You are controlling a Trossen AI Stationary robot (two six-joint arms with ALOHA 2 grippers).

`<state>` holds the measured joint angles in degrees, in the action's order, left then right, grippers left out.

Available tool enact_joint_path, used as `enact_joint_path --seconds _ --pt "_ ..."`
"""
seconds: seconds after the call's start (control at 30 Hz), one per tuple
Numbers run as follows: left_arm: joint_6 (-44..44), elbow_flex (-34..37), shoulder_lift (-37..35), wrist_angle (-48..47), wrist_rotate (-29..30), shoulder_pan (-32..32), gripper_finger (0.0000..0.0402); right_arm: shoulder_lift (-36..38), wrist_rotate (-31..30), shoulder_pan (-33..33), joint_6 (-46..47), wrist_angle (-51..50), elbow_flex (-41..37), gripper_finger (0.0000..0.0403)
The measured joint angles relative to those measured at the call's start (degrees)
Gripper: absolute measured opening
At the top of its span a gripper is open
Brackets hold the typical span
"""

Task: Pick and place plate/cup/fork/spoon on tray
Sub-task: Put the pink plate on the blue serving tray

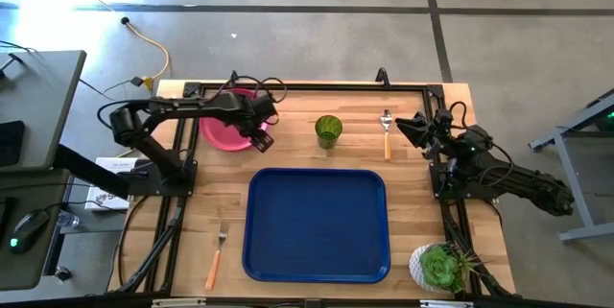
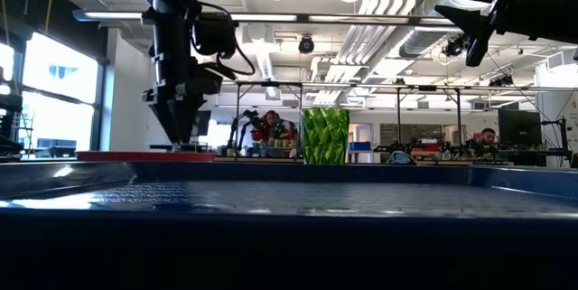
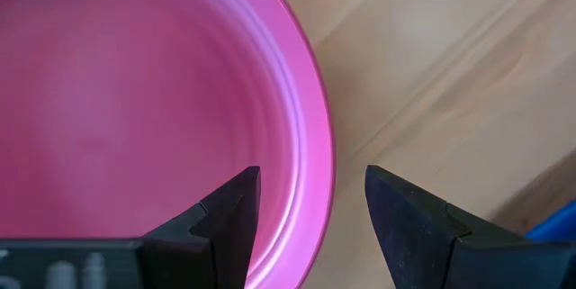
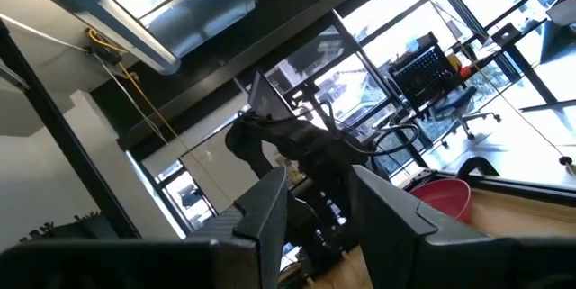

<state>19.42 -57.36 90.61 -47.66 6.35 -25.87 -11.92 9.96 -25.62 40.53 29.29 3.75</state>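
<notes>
Left claw [image 1: 263, 138] is seen lowered over the right edge of the plate [image 1: 225, 131], at the far left part of the bench [image 1: 422, 202]. In the left wrist view its two dark fingers [image 3: 229, 226] are held apart, with one finger over the pink inside of the plate [image 3: 135, 100] and the other over bare wood just outside the rim, so that the rim lies in the gap between them; nothing is clamped yet. In the low view the left claw [image 2: 185, 136] is shown pointing down at the plate [image 2: 144, 155], its tips at the level of the rim.

The right claw [image 1: 408, 126] is held raised near the far right corner of the bench, its fingers [image 4: 270, 203] parted and empty.

The cup [image 1: 328, 130] is found upright on the bench, to the right of the plate and just beyond the far rim of the tray [image 1: 318, 225]. The spoon [image 1: 387, 133] is laid on the wood to the right of the cup, near the right claw, with its bowl toward the far edge. The fork [image 1: 217, 254] is laid on the bench to the left of the tray, tines away from the near edge. The tray is set in the middle of the bench with nothing on it. A white pot with a green succulent [image 1: 439, 268] is placed at the near right corner.
</notes>
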Motion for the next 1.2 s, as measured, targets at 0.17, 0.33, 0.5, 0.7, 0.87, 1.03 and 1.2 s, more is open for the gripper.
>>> enact_joint_path --seconds 0.17,0.33,0.5,0.7,0.87,1.03,1.2 --pt "0.0 0.0 2.5 0.0 -0.1 0.0 0.0192 0.0 0.0 0.0 0.0 -0.3 0.0 0.0114" --pt "0.2 0.0 5.3 0.5 0.6 0.0 0.019 0.0 0.0 0.0 0.0 -0.5 0.0 0.0114" --pt "0.9 0.0 7.3 1.8 0.8 0.0 0.0171 0.0 0.0 0.0 0.0 -0.9 0.0 0.0114" --pt "0.9 0.0 8.1 2.9 1.3 0.0 0.0128 0.0 0.0 0.0 0.0 -0.9 0.0 0.0114" --pt "-0.5 0.0 8.0 3.5 1.4 0.0 0.0083 0.0 0.0 0.0 0.0 -1.0 0.0 0.0114" --pt "-0.5 0.0 8.0 3.5 1.5 0.0 0.0033 0.0 0.0 0.0 0.0 -1.0 0.0 0.0114" --pt "-1.6 0.0 7.9 3.2 2.2 0.0 0.0007 0.0 0.0 0.0 0.0 -1.0 0.0 0.0114"
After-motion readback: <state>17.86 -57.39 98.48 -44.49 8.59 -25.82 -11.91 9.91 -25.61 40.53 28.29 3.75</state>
